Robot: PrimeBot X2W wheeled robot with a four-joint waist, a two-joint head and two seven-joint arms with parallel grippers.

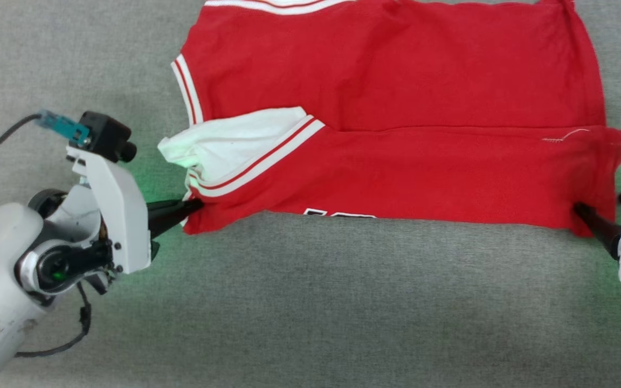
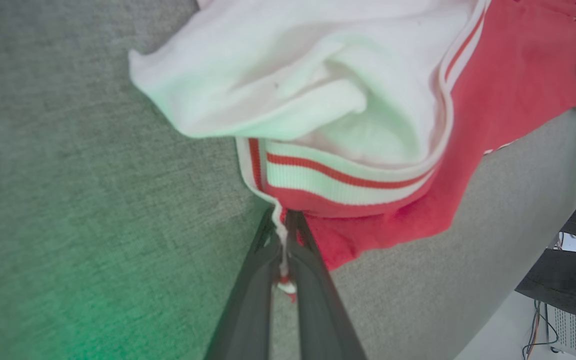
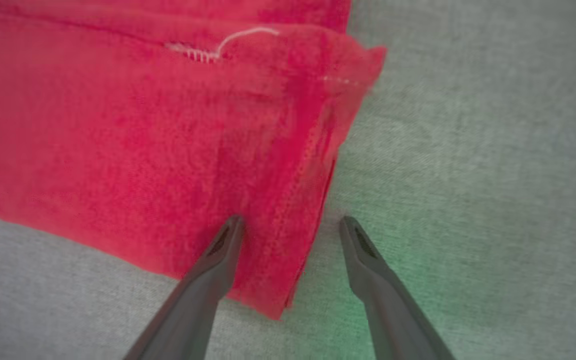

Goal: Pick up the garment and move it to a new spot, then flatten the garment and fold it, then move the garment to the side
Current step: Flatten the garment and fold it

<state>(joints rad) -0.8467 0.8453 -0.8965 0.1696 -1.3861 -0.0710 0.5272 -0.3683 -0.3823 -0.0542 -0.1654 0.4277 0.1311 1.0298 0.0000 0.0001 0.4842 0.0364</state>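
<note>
The garment (image 1: 397,108) lies spread across the grey surface (image 1: 310,302), reaching from left of centre to the far right and running off the far edge of the head view. It looks flattened, and a fold seems to be in it: a near band of red cloth lies doubled over the body, a white sleeve (image 1: 235,140) is tucked in at the left, and a sliver of the black number (image 1: 340,214) peeks out under the near edge. By that reading the pick-up, move and flattening are done and the folding is under way. Further folds and the shift to the side remain.

The left end effector (image 1: 194,206) is clenched on the near-left corner of the garment. In the left wrist view its fingers (image 2: 313,270) pinch the striped trim between them. The right end effector (image 1: 599,202) is at the near-right corner with its jaws spread. In the right wrist view one finger rests on the red cloth and the other stands on the surface just beside the hem, so that corner lies between them, not yet gripped.
</note>
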